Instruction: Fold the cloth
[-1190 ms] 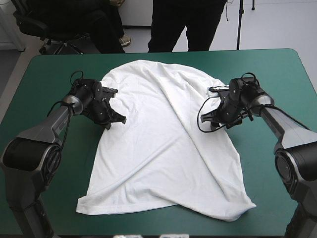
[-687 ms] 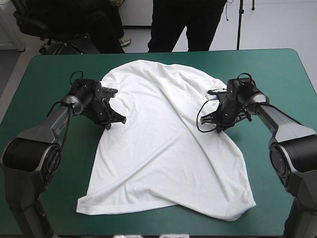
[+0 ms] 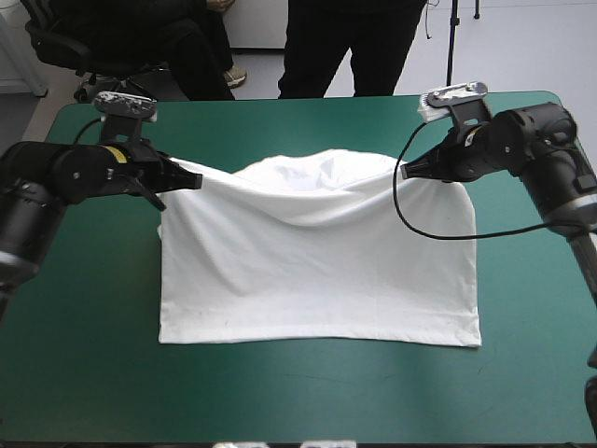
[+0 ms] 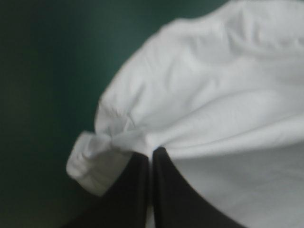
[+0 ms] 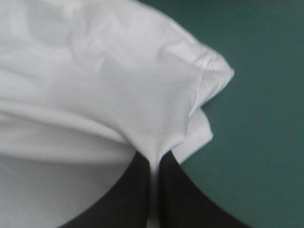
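T-shirt [image 3: 317,271] sits mid-table on the teal-green cover [image 3: 84,373]. Its 6 o'clock hem lies flat and straight. The far part is held up and sags between the two grips. At the shirt's 10 o'clock corner, the left gripper [image 3: 173,177] has its black fingers all but closed, pinching a bunched fold. At 2 o'clock, the right gripper [image 3: 410,173] is the same: fingers nearly together, cloth clamped between. Both grips are above the cover.

Open over bare teal-green cover [image 3: 84,373] along the near edge, both sides and the far strip. Blocked mid-table by the T-shirt [image 3: 317,280], hung between left gripper [image 3: 173,180] and right gripper [image 3: 409,171], lower half flat.
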